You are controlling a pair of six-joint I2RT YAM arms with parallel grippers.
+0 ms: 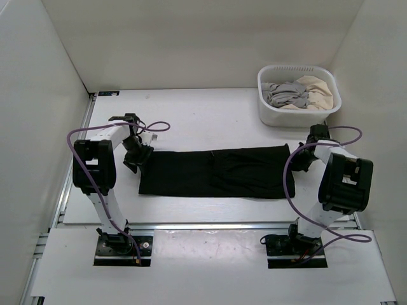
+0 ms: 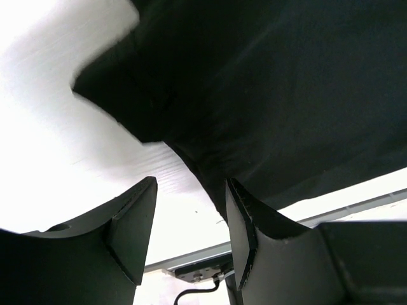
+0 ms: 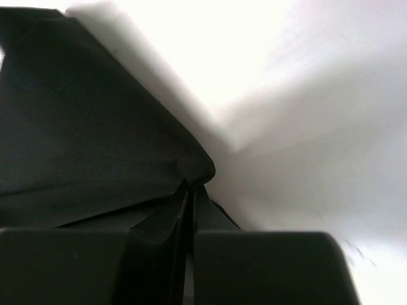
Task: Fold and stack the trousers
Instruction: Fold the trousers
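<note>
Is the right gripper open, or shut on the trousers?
Shut. In the right wrist view the right gripper has its jaws pressed together, with a corner of the black trousers pinched between them.

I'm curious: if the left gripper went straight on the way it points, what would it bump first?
Probably the black trousers: their edge lies just ahead of the open left gripper. Depth is unclear; the white table might come first.

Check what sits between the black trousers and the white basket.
Nothing. In the top view only bare table separates the trousers from the basket, which holds the grey and beige garments.
</note>
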